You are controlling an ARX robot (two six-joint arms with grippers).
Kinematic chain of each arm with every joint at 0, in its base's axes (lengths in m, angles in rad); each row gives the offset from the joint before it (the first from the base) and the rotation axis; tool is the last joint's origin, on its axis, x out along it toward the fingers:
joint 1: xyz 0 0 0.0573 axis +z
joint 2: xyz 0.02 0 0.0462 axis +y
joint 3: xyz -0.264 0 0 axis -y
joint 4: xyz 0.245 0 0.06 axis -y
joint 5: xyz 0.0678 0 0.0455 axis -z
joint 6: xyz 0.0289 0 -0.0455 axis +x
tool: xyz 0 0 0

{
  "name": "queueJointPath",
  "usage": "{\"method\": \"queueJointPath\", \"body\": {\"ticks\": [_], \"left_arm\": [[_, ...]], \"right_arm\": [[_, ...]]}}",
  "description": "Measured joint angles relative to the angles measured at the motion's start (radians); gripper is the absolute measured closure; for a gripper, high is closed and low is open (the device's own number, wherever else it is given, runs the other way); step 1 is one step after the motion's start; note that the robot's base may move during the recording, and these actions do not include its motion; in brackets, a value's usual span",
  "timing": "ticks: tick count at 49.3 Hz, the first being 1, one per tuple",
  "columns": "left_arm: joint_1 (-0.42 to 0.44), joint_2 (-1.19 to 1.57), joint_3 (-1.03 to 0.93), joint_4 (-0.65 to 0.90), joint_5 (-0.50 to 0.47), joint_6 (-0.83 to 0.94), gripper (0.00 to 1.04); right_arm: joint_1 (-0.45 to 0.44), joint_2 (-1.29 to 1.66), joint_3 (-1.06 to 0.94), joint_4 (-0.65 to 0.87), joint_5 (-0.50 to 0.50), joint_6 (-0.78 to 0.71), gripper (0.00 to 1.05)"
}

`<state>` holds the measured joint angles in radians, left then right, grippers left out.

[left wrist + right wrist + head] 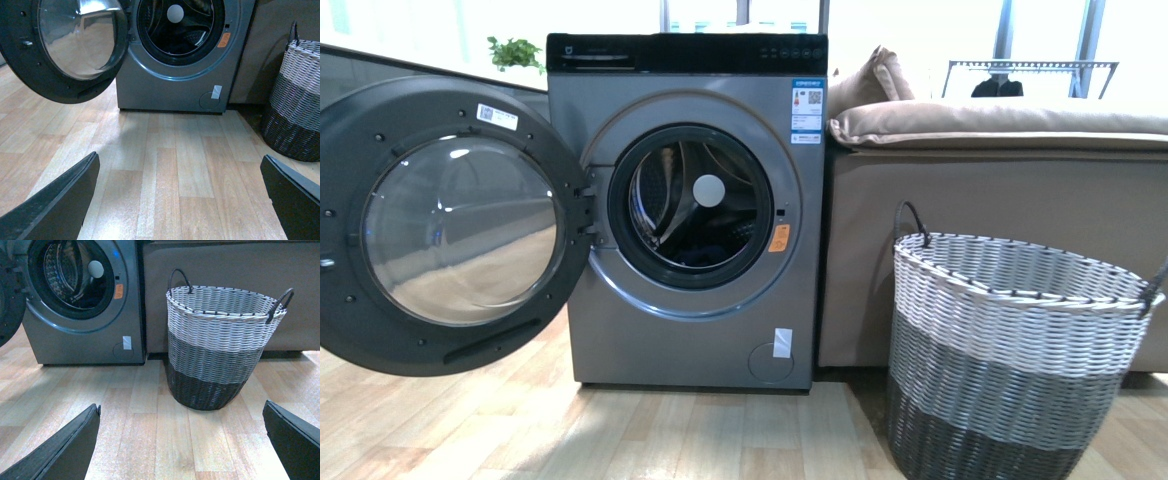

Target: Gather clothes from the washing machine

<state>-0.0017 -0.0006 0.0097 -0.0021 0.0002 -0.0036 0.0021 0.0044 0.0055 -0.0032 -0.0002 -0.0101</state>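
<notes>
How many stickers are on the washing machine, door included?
4: blue-and-white sticker at the washing machine's upper right, orange sticker at mid-height, white tag near the bottom, door label on the open door's rim. Others may be hidden on unseen sides.

Your left gripper [179, 156] is spread wide, its two dark fingers [62, 202] far apart with their tips level with each other. Your right gripper [182, 404] stands the same way, fingers [62, 447] wide apart. Both wrists sit low, pointing forward and slightly down.
</notes>
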Motion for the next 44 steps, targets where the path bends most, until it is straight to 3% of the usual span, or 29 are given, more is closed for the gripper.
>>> {"method": "queueJointPath", "body": {"ticks": [44], "left_arm": [[0.0, 0.002, 0.0, 0.0, 0.001, 0.0, 0.07]], "right_arm": [[-0.001, 0.0, 0.0, 0.0, 0.0, 0.0, 0.07]]}}
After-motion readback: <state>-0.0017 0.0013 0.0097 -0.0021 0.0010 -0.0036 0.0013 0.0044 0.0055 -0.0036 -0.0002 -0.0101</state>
